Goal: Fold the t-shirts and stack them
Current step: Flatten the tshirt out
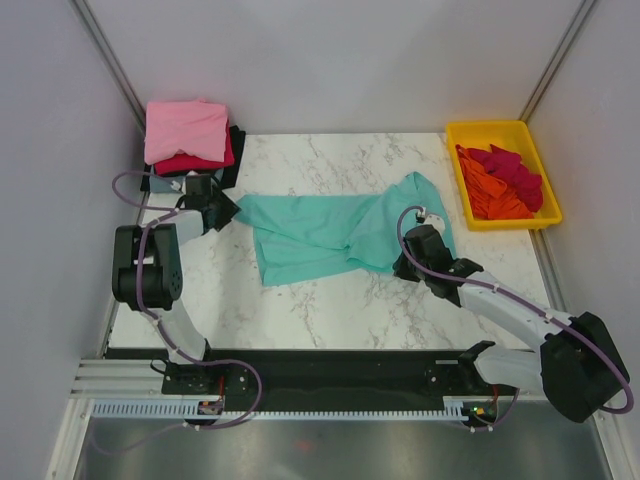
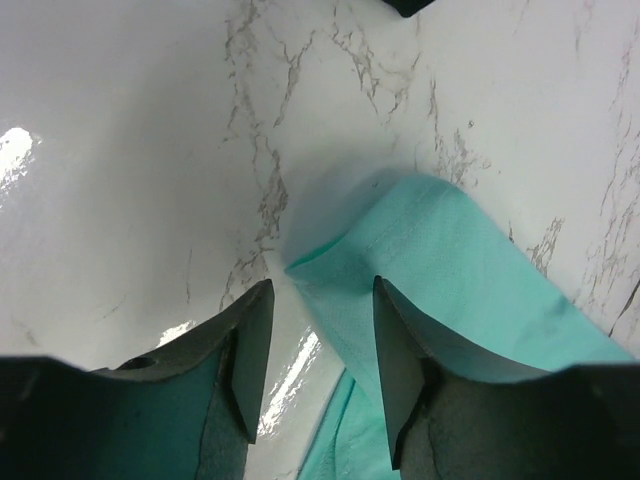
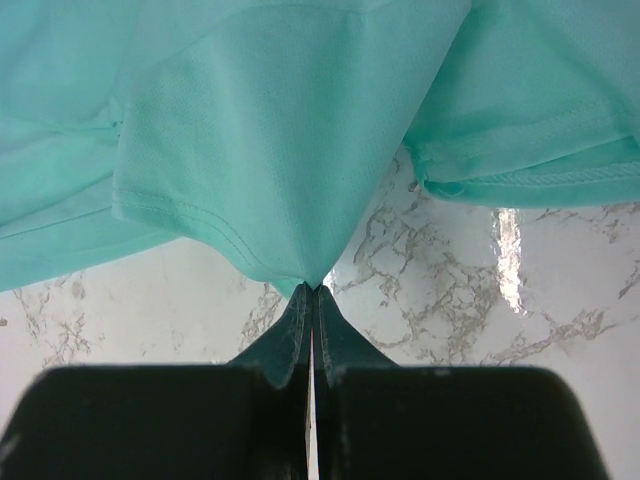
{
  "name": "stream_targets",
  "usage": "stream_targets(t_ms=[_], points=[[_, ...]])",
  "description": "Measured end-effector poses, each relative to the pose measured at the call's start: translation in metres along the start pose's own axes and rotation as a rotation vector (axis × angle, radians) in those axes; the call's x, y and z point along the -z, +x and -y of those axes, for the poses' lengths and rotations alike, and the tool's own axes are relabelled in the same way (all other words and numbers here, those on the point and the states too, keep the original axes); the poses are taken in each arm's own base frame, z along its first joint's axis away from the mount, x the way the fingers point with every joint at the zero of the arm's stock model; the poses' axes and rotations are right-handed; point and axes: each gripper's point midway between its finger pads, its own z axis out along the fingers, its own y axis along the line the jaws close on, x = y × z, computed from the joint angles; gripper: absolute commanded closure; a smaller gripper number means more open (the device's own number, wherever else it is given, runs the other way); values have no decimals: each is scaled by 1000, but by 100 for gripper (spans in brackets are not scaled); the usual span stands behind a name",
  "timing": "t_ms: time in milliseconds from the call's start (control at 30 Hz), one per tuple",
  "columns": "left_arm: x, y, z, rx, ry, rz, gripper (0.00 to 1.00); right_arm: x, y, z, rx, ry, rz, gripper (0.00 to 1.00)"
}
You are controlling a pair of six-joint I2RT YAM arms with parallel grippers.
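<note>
The right gripper (image 1: 406, 262) (image 3: 312, 290) is pinching a hemmed fold of the teal t-shirt (image 1: 330, 232) (image 3: 270, 130). Its jaws are pressing together with only the tip of the cloth caught between them. The rest of the shirt is spreading out ahead of it and to both sides, lying rumpled on the marble surface (image 1: 330, 310). The left gripper (image 1: 222, 208) (image 2: 320, 300) is hovering low with its jaws parted and nothing between them. The shirt's other end (image 2: 450, 260) is lying just ahead of it and running back under one side; whether it is touching the cloth cannot be told. Near the left gripper, on the side away from the teal t-shirt, a folded pink shirt (image 1: 185, 128) is resting on a crimson shirt (image 1: 205, 163), with a black shirt (image 1: 237, 150) showing at the edge. Well apart from the right gripper, ahead and to its right, a yellow tray (image 1: 487, 131) is holding orange cloth (image 1: 488, 192) and dark red cloth (image 1: 522, 172).
</note>
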Motion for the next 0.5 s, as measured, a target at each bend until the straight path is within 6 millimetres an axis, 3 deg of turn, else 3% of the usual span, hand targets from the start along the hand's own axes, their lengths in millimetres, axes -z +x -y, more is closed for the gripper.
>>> stream_targets(t_ms=[267,500], points=[[-2,14,-8,45,-17,-22,52,-6,0,9,7,28,-12,100],[-8,10,-3,64,4,-3,53,-8,-1,14,6,41,-17,100]])
